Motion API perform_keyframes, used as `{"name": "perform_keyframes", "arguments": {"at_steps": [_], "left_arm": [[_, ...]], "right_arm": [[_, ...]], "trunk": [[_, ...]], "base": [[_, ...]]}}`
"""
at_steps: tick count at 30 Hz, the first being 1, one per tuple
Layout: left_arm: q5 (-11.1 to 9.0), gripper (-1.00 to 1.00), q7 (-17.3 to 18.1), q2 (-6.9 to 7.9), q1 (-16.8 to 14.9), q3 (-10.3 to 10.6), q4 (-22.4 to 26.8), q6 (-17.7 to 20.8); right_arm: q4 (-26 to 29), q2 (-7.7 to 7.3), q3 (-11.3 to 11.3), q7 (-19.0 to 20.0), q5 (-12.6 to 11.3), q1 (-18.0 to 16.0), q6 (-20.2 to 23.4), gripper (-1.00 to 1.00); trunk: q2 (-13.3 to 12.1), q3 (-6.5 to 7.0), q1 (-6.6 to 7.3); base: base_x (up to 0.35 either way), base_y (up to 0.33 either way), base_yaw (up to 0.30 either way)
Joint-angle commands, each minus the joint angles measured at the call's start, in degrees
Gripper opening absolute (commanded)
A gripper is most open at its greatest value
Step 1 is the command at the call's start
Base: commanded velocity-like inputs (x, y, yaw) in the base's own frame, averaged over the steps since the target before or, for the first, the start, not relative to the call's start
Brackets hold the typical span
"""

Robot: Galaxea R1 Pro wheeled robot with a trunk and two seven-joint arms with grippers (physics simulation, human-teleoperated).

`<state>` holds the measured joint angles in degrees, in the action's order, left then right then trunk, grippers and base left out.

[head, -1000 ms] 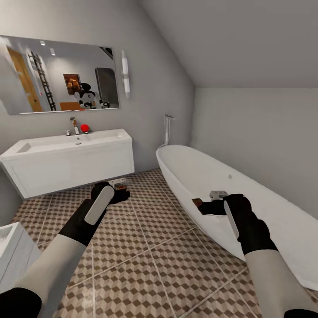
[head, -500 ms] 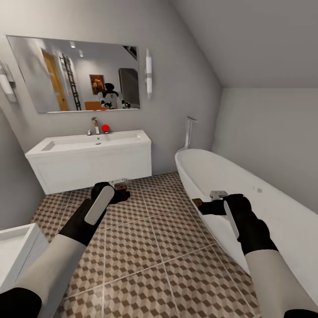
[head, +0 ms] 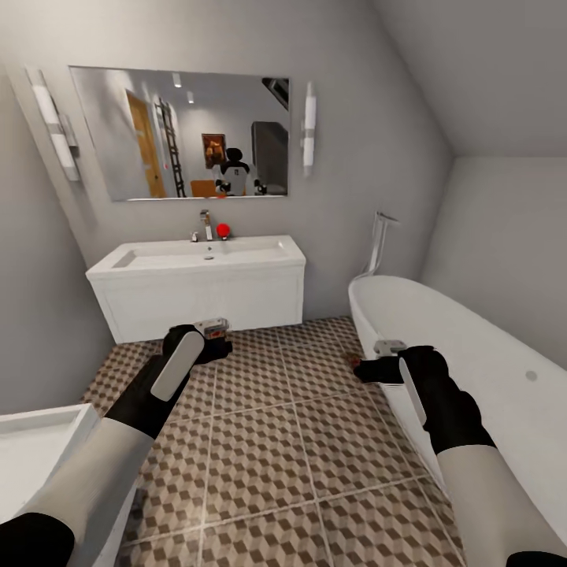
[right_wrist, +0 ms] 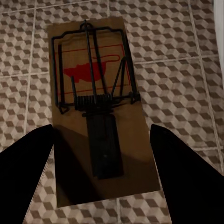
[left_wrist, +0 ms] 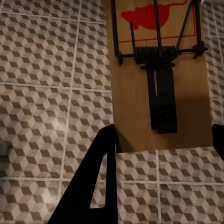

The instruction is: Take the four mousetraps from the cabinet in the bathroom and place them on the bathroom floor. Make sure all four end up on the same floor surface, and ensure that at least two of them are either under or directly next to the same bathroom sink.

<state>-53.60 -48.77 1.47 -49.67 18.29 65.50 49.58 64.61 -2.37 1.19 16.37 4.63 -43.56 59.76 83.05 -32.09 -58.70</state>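
The robot faces a long white box-shaped vanity sink (head: 201,287) in the middle left of the head view, with a white oval bathtub (head: 465,370) along the right edge and cube-patterned brown and beige floor tiles (head: 268,441) between them. Each arm carries a trap: the left gripper (head: 213,342), in the centre left of the head view, is clamped on a flat tan wooden mousetrap with a black wire spring and a red mouse print (left_wrist: 158,74), and the right gripper (head: 370,366) pinches a matching second wooden mousetrap (right_wrist: 100,112) by its sides. Both traps hang well above the tiles, the left one in front of the sink, the right one near the tub. As I judge it, the risk is in the release: dropped from this height, a light slab could bounce or flip. The right trap could land against the tub, away from the sink. Lowering both close to the floor beside the vanity first would guard against that.
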Motion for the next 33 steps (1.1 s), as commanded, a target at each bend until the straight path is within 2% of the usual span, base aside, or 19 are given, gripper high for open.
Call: {"name": "perform_keyframes", "arguments": {"at_steps": [1,13,33], "left_arm": [[-0.45,-1.00,-0.60,0.04,-0.07,0.20,-0.02,0.07],[-0.45,-1.00,-0.61,0.00,-0.07,0.31,-0.19,0.07],[-0.45,-1.00,-0.62,0.01,-0.07,0.28,-0.29,0.10]], "right_arm": [[0.08,0.00,0.06,0.42,0.38,-0.03,0.24,-1.00],[0.08,0.00,0.12,0.42,0.38,-0.03,0.24,-1.00],[0.10,0.00,0.13,0.59,0.38,-0.03,0.24,-1.00]], "trunk": [[0.03,-0.06,-0.03],[0.03,-0.06,-0.03],[0.03,-0.06,-0.03]], "base": [[0.317,0.000,0.270],[0.317,0.000,0.250],[0.317,0.000,0.017]]}}
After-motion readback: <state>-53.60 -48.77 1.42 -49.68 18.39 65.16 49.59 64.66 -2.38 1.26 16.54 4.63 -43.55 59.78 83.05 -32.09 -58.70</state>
